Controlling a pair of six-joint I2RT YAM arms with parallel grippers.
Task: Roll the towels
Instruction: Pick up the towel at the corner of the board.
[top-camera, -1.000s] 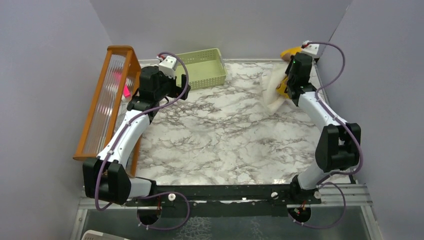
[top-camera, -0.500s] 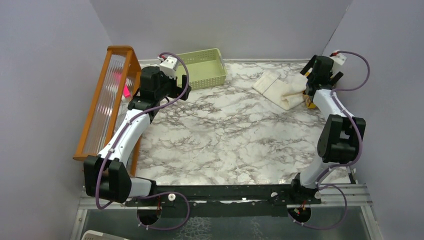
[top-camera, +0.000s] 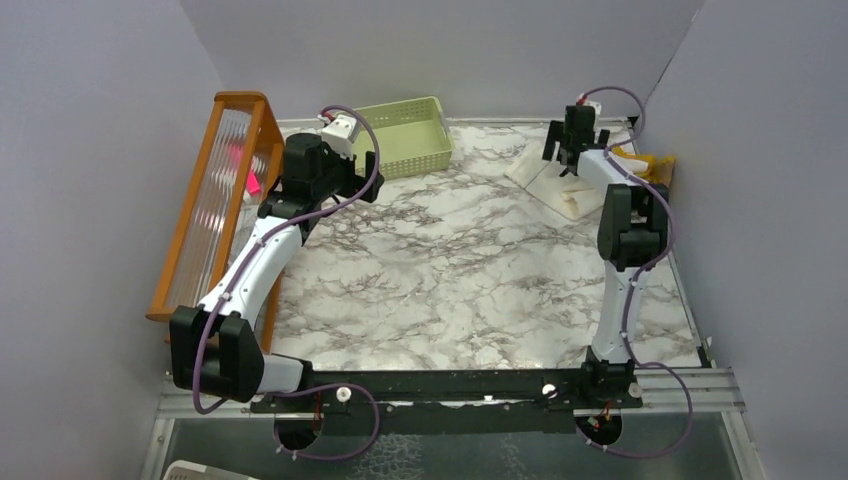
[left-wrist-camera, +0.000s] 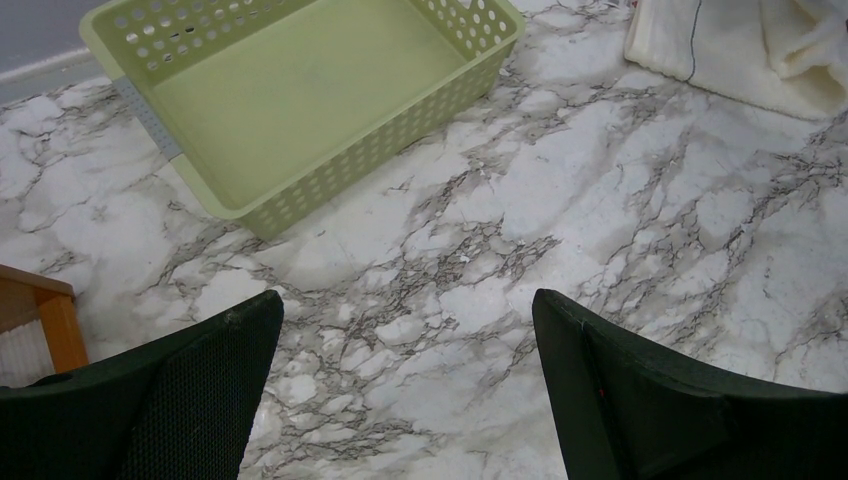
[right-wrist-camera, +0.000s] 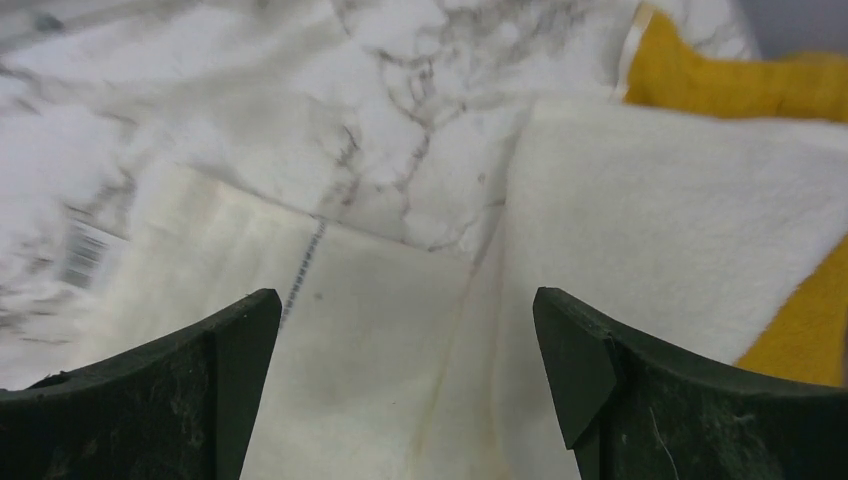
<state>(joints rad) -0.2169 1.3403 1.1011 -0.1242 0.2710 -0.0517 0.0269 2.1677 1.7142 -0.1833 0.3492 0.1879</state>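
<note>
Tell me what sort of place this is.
Probably a lab test cell rather than a home: plain grey partition walls box in a marble-print tabletop, with a black mounting rail along its near edge.

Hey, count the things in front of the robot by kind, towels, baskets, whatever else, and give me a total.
Towels: 2, one cream-white cloth towel, one mustard-yellow cloth towel
Baskets: 1, pale green plastic basket
Racks: 1, orange-framed ribbed panel
Total: 4

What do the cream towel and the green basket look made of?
Cream towel: soft terry-like cloth, matte, with a fuzzy nap. Green basket: probably moulded plastic, smooth and faintly glossy, its walls pierced by regular holes.
</note>
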